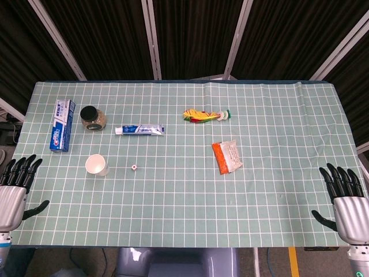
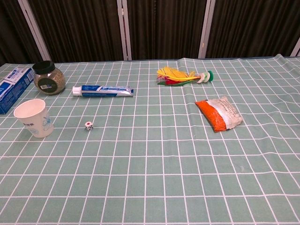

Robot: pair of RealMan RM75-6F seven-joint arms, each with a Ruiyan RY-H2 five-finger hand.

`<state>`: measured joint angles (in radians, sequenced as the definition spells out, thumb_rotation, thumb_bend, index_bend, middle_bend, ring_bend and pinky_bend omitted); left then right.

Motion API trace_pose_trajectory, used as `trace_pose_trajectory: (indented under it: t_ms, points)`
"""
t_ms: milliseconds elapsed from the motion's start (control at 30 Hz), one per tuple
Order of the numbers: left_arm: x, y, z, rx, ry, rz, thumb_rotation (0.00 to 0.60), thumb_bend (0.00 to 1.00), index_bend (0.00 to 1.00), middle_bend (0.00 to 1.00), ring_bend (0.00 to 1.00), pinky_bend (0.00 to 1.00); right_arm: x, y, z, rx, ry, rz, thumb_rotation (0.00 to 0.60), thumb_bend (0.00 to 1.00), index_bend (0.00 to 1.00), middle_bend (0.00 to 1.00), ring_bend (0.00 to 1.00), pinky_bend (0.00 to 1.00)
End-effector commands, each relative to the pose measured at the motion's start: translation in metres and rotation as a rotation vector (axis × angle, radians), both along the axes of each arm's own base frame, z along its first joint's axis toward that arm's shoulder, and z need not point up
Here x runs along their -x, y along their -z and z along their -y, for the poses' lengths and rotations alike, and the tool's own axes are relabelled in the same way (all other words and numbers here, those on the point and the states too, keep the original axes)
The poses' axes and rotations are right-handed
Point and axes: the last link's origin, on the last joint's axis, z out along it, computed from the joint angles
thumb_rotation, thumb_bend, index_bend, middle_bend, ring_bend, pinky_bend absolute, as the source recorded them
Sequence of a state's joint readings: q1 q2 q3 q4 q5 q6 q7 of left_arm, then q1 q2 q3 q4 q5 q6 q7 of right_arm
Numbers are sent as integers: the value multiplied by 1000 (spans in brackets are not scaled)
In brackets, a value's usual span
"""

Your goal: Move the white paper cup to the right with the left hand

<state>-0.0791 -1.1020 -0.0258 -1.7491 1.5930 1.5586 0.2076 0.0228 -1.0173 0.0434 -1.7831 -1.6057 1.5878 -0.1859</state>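
Left robot hand [image 1: 14,190] open, well apart from white paper cup [image 1: 97,165].

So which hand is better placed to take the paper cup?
Left. The left hand is open near the cup; the right hand is across the table.

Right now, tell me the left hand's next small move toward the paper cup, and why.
Probably reach the left hand forward and inward toward the white paper cup. The hand lies open at the table's near left edge, apart from the cup, which stands upright and untouched, with a small die just to its right.
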Motion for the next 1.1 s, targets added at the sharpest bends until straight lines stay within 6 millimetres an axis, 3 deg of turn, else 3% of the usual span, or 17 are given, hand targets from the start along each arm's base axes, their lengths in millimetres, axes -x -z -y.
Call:
trace_pose_trajectory:
  t_ms: [33,233,367,500,667,933,1100]
  points:
    - [-1,-1,0,5,1,5,600,0,0,0,0,0,1,0,-1,-5,5,3,600,0,0,0,0,0]
    - [1,-1,0,5,-3,3,600,0,0,0,0,0,0,0,-2,-9,4,19,600,0,0,0,0,0]
    - [0,10,-9,52,17,-22,600,0,0,0,0,0,-1,-1,0,-10,4,44,600,0,0,0,0,0]
    - [-9,38,-39,159,126,-116,600,0,0,0,0,0,-1,-2,3,-14,13,51,600,0,0,0,0,0]
    - [-15,77,-69,241,215,-409,600,0,0,0,0,0,4,-4,5,-9,32,54,600,0,0,0,0,0]
    - [-24,121,-100,222,308,-723,600,0,0,0,0,0,9,-8,3,1,51,58,600,0,0,0,0,0]
    - [-19,136,-113,197,335,-854,600,0,0,0,0,0,11,-10,2,7,56,63,600,0,0,0,0,0]
